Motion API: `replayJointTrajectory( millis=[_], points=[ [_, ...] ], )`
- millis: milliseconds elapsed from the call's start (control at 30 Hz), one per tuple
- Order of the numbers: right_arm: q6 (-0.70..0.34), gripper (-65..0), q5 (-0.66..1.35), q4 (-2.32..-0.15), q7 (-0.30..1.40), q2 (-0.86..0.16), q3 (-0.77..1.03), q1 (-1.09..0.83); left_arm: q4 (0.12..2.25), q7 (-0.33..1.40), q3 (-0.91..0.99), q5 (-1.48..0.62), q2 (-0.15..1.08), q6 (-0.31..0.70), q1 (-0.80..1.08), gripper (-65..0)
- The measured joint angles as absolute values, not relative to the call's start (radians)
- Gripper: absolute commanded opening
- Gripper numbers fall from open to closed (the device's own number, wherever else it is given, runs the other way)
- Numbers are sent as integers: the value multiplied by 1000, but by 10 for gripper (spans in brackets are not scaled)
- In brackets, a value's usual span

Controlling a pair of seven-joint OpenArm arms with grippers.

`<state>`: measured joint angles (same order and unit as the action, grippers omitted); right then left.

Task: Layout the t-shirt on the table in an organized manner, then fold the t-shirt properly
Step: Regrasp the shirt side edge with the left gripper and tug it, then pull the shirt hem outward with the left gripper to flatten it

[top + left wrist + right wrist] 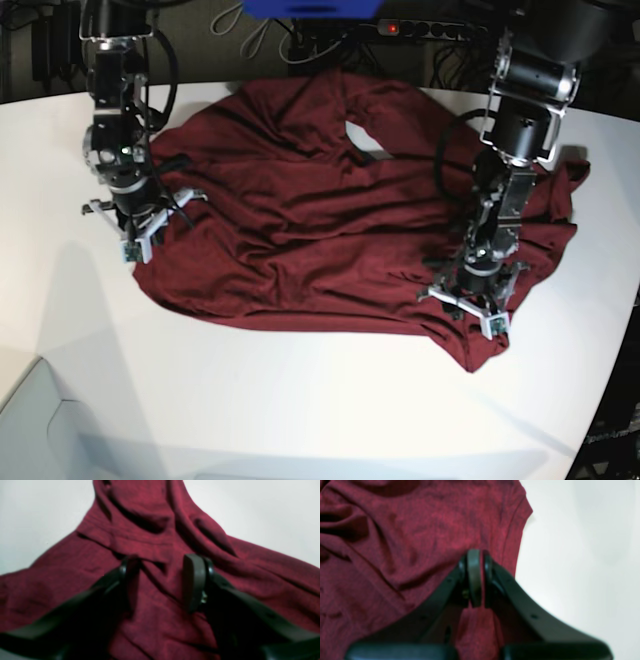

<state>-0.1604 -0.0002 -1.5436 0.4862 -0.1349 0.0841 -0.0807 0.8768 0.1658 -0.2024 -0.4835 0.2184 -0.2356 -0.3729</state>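
A robotics lab bench: two black arms stand on the white table [300, 400], and behind the table's far edge hang tangled cables [260, 35] and a power strip [420, 28] with a red light.
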Motion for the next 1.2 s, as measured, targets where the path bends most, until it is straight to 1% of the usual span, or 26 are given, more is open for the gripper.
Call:
replayJointTrajectory(
  millis=[233,267,333,500,533,567,733,1000,1200],
  points=[
    [-161,-643,0,-1544,487,-135,84,-82,876,175,-203,-484,218,-236,-390,-372],
    [-161,-643,0,-1544,487,-135,84,-81,876,173,-203,-484,218,-236,-395,-380],
    [-161,-643,0,-1544,487,-135,84,-81,876,162,-203,-484,219,-236,-401,-420],
    [-161,-643,-1,-1544,487,-135,84,-82,812,170,-203,-484,216,-236,-435,-605],
    [-161,-643,-1,-1544,486,-135,84,-82,791,169,-203,-485,215,-236,-445,-636],
    [-161,-643,-1,-1544,486,-135,84,-81,771,168,-203,-484,215,-235,-455,-650],
    [-160,-643,0,-1544,486,-135,85,-81,734,167,-202,-484,215,-234,-463,-648],
    [-161,-643,0,-1544,487,-135,87,-82,923,173,-204,-492,224,-235,-466,-648],
    [-161,-643,0,-1544,487,-135,87,-83,914,183,-202,-492,270,-236,-492,-648]
  ],
)
